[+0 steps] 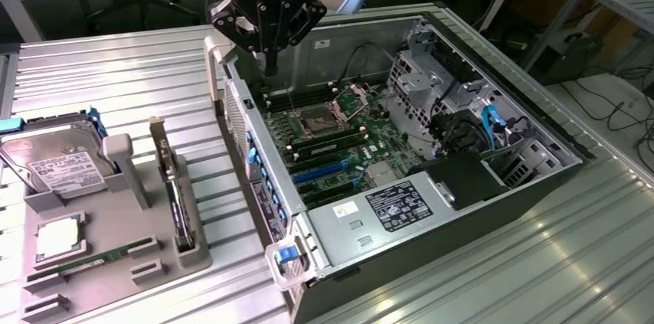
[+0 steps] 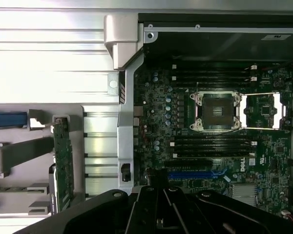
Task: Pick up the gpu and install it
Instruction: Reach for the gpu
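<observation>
The gpu (image 1: 174, 195) stands on edge in a slot of the grey holder tray (image 1: 112, 282), at the exterior view's left of the open computer case (image 1: 516, 186). In the wrist view the gpu (image 2: 63, 168) is a thin green card seen edge-on. My gripper (image 1: 271, 62) hangs over the case's rear corner, above the motherboard (image 1: 348, 136) and well apart from the gpu. Its fingers are shut together with nothing between them. The wrist view has the gripper (image 2: 158, 187) over the board near the blue expansion slot (image 2: 195, 174).
The tray also carries a silver hard drive (image 1: 57, 167), a processor chip (image 1: 60, 236) and a narrow RAM stick (image 1: 103, 257). Inside the case are the open CPU socket (image 1: 312, 121), blue slots (image 1: 322, 172), a power supply (image 1: 399, 205) and cables (image 1: 491, 129). The table is ribbed metal.
</observation>
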You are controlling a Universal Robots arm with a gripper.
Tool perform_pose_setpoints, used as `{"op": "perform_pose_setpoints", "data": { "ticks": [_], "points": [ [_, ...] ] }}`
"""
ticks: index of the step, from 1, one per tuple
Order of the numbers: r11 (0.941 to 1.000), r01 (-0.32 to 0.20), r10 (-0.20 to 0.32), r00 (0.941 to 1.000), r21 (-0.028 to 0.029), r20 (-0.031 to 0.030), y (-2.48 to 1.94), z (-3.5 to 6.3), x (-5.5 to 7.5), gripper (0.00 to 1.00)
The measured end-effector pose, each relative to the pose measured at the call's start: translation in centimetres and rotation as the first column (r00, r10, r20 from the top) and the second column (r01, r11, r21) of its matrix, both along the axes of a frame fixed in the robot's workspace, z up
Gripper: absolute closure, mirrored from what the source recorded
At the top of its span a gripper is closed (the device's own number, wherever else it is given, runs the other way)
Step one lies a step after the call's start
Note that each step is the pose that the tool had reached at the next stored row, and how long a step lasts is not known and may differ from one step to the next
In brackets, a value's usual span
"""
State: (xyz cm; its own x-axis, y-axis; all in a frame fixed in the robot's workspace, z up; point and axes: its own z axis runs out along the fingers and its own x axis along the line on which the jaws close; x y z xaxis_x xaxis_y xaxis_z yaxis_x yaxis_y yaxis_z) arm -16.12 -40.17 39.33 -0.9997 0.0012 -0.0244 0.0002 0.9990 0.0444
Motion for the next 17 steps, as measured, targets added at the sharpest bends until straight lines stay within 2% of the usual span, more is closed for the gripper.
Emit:
{"op": "perform_pose_setpoints", "data": {
  "ticks": [17],
  "points": [
    [1.0, 0.0, 0.0, 1.0, 0.0, 0.0, -0.24, 0.0, -1.3, 0.89]
  ]
}}
